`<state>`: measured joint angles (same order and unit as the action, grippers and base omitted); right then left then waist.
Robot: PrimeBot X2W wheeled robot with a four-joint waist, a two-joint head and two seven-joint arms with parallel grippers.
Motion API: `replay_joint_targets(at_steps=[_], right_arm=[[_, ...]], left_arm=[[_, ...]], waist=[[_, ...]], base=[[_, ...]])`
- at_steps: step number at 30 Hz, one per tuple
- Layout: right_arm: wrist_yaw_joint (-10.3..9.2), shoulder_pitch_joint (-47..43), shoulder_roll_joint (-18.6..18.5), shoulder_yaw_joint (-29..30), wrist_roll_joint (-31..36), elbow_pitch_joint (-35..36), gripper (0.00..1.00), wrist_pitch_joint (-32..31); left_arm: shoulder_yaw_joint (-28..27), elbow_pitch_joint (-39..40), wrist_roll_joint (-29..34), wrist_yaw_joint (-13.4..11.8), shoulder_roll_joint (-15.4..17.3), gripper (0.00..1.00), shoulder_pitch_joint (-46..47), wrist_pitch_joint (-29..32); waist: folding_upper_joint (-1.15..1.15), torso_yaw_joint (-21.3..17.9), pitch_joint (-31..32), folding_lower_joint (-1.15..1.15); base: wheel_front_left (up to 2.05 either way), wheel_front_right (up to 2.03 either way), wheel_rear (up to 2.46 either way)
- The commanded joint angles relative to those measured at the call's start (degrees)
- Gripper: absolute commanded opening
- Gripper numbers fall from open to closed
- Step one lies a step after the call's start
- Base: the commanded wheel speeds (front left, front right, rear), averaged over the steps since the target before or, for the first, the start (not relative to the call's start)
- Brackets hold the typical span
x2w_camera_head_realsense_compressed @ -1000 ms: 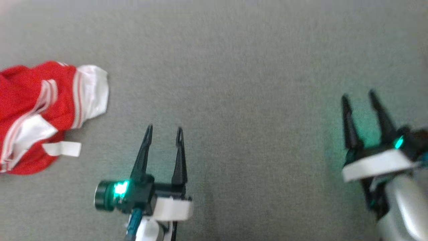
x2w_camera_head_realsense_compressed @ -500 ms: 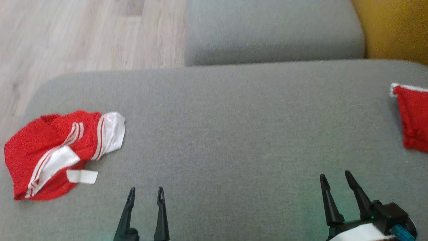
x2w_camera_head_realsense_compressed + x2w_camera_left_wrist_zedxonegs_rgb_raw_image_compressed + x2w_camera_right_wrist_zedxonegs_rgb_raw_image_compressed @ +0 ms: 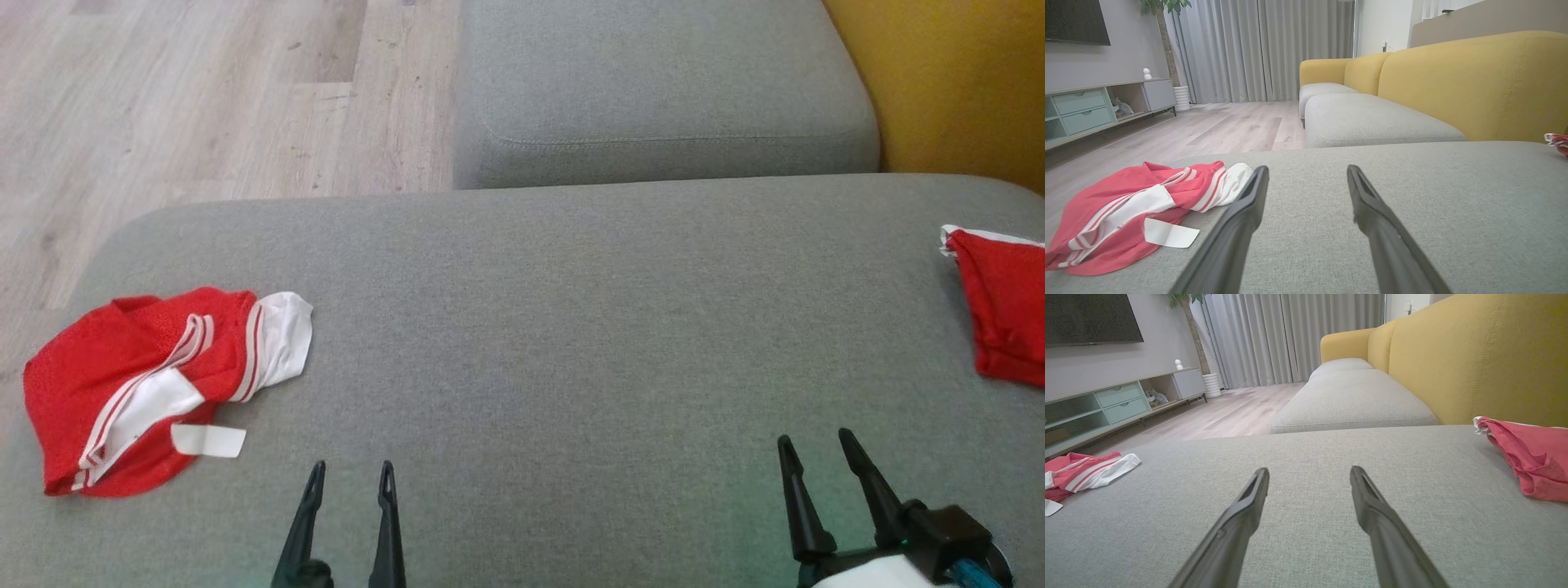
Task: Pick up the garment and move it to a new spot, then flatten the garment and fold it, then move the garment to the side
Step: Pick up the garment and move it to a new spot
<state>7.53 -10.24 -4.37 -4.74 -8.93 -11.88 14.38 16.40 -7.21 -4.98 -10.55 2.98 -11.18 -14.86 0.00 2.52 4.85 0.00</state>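
- Grey seat cushion [image 3: 571,327]: broad, flat work surface. Mid part is bare, prob. the room meant for flattening + folding.
- Garment [image 3: 155,384] (red, shorts-like, white stripes + panels): crumpled heap at the cushion's left end, near the edge by the floor [image 3: 204,98]. Neither gripper touches it, so pick-up looks not yet begun.
- Its long axis: diagonal in head view, near-left to far-right. White end points toward the cushion's centre, red bulk toward the left edge.
- Second red piece [image 3: 1008,310]: compact, at the far right by the yellow backrest [image 3: 939,82]. Looks set aside; can't tell if folded.
- L gripper [image 3: 351,467]: fingers spread wide, empty, low by the cushion, near the garment's right side. Closest arm, so likely the one to reach.
- R gripper [image 3: 815,438]: also spread wide, nothing held, well apart from the garment.
- White tag [image 3: 208,441]: sticks out at the garment's near edge, flat on the cushion.
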Motion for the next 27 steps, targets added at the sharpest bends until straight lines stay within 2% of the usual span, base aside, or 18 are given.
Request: replay_joint_targets(at_steps=[1, 5, 9, 16, 21, 25, 27], right_arm=[[-0.04, 1.37, -0.27, -0.68, 0.41, 1.78, 1.00, 0.62], [-0.04, 1.10, -0.05, -0.25, 0.47, 1.81, 1.00, 0.62], [-0.04, 0.91, 0.12, -0.54, 0.62, 1.65, 1.00, 0.62], [-0.04, 1.24, 0.26, -1.60, 0.73, 1.80, 1.00, 0.62], [-0.04, 2.08, 0.06, -2.25, 0.69, 1.89, 1.00, 0.62], [-0.04, 2.59, -0.48, -2.71, 0.74, 1.91, 1.00, 0.62], [-0.04, 3.16, -1.00, -3.43, 0.86, 1.90, 1.00, 0.62]], left_arm=[[-2.19, 1.56, 0.57, 0.21, -0.11, 1.00, 1.16, -0.14], [-2.16, 1.44, 0.77, 0.31, -0.11, 1.00, 1.14, -0.14], [-2.12, 1.35, 1.31, 0.43, -0.11, 1.00, 1.48, -0.14], [-2.37, 1.59, 1.66, 0.31, -0.11, 1.00, 2.08, -0.14], [-2.96, 1.86, 1.62, -0.05, -0.11, 1.00, 1.86, -0.14], [-3.72, 2.21, 1.40, -0.43, -0.11, 1.00, 1.69, -0.14], [-4.49, 2.82, 0.94, -1.08, -0.11, 1.00, 1.56, -0.14]], waist=[[0.00, 0.38, -0.05, 0.00], [0.00, 1.39, -0.15, 0.00], [0.00, 4.12, -0.61, 0.00], [0.00, 12.93, -2.04, 0.00], [0.00, 21.62, -3.22, 0.00], [0.00, 26.08, -4.08, 0.00], [0.00, 26.98, -5.06, 0.00]], base=[[0.00, 0.00, 0.00], [0.00, 0.00, 0.00], [0.00, 0.00, 0.00], [0.00, 0.00, 0.00], [0.00, 0.00, 0.00], [0.00, 0.00, 0.00], [0.00, 0.00, 0.00]])
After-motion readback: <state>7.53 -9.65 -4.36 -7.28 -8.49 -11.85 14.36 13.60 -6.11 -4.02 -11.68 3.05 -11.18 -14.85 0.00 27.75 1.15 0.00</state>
